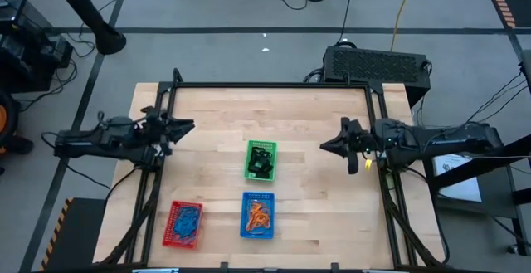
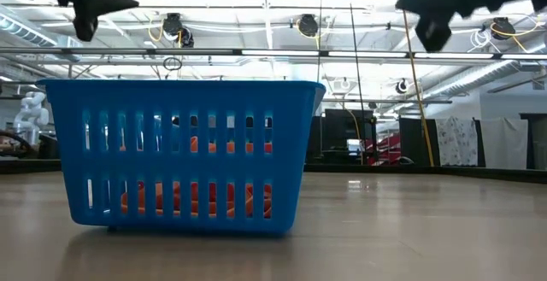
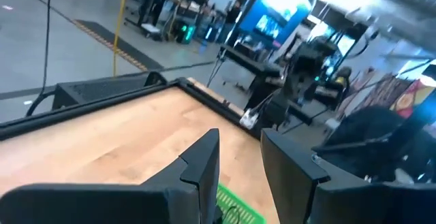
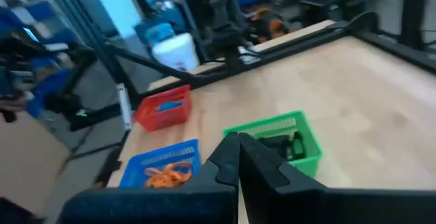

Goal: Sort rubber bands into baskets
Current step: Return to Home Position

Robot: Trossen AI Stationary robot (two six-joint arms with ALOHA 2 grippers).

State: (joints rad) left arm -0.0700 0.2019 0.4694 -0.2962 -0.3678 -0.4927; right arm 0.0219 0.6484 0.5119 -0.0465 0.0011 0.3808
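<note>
**Wood surface (image 1: 315,215), jaws hanging empty**

At the middle, black rubber bands (image 1: 262,160) are lying in the green basket (image 1: 261,143). Just beside it, orange rubber bands (image 1: 259,215) are sitting in the blue basket (image 1: 258,194). Blue rubber bands (image 1: 185,221) are in the red basket (image 1: 184,203). The left jaws are hanging a little open and the right jaws are pressing shut, each at its own side, well apart from the baskets.

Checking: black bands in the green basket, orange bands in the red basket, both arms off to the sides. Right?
One slip: the orange bands lie in the blue basket, not the red basket, which holds blue bands; the high view shows it. Black bands do lie in the green basket, and the left gripper and right gripper hang at the table's sides.
</note>
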